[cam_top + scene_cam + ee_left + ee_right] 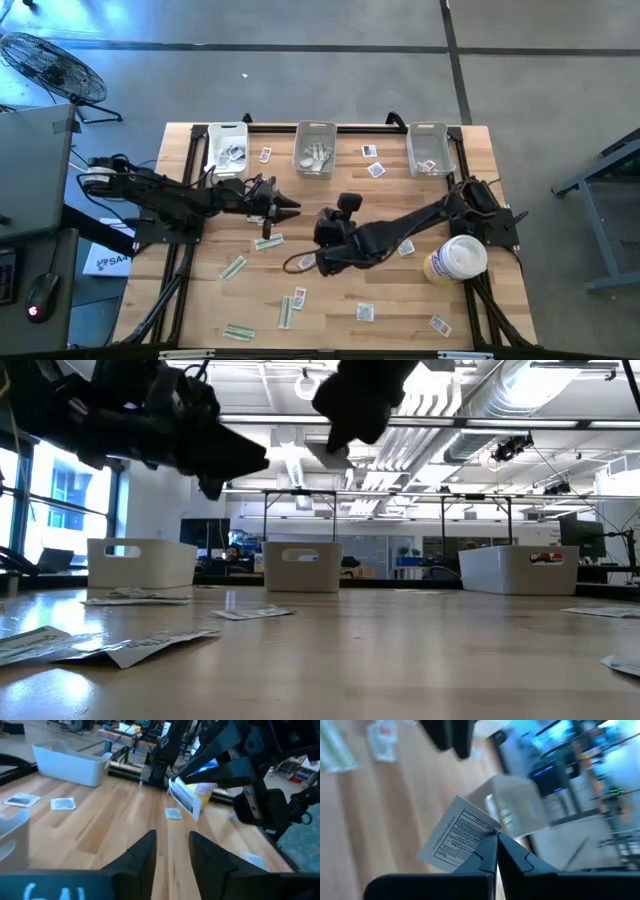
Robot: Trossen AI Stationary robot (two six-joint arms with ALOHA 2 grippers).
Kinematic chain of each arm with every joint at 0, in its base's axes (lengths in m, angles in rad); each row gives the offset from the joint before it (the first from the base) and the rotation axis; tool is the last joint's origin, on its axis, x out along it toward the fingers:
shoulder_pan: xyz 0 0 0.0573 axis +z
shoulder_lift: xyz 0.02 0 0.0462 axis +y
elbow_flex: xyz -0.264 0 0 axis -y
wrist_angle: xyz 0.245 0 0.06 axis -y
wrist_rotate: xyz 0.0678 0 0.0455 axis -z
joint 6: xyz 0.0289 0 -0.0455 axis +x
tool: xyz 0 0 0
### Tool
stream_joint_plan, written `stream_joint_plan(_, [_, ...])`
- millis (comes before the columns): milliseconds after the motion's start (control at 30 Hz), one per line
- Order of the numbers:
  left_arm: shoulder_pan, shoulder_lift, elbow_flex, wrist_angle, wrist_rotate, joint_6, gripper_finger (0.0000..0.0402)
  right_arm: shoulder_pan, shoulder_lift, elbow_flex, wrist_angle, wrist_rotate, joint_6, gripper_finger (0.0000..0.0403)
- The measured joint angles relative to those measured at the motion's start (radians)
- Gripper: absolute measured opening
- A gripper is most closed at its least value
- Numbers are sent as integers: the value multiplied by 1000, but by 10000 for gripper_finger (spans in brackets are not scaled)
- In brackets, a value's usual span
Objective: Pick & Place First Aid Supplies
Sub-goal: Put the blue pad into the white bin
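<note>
My right gripper (496, 840) is shut on a white first aid packet (457, 842) with black print, held up over the middle of the table (200, 300). The left wrist view shows that packet (184, 800) under the right fingers, in front of the tub. My left gripper (172, 850) points level toward it from the table's left, open, with nothing between its fingers. In the high view the left gripper (285, 205) is just left of the right hand (330, 225). More white packets (365, 312) and pale green strips (233, 267) lie flat on the wood. My right gripper pinches the packet's corner (487, 834) between its two fingertips, which slant down. Most of the packet sticks out past the fingertips. It is lifted clear of the table and hangs tilted below the fingers (200, 767).
Three pale bins (228, 148) (315, 148) (430, 150) stand along the far edge, each with packets inside. A white-and-yellow round tub (455, 260) stands at the right, beside the right arm. Loose packets (377, 170) lie near the bins and along the near edge (240, 332).
</note>
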Motion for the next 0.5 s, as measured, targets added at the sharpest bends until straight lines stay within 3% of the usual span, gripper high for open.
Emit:
stream_joint_plan(133, [0, 11, 45, 1, 3, 32, 158, 22, 0, 0, 15, 126, 17, 3])
stream_joint_plan(267, [0, 12, 73, -1, 39, 89, 197, 22, -1, 0, 27, 170, 38, 3])
stream_joint_plan(367, [-1, 12, 85, -4, 85, 89, 205, 19, -1, 0, 34, 209, 55, 1])
stream_joint_plan(500, [-1, 28, 106, -3, 64, 86, 207, 17, -2, 0, 78, 258, 49, 4])
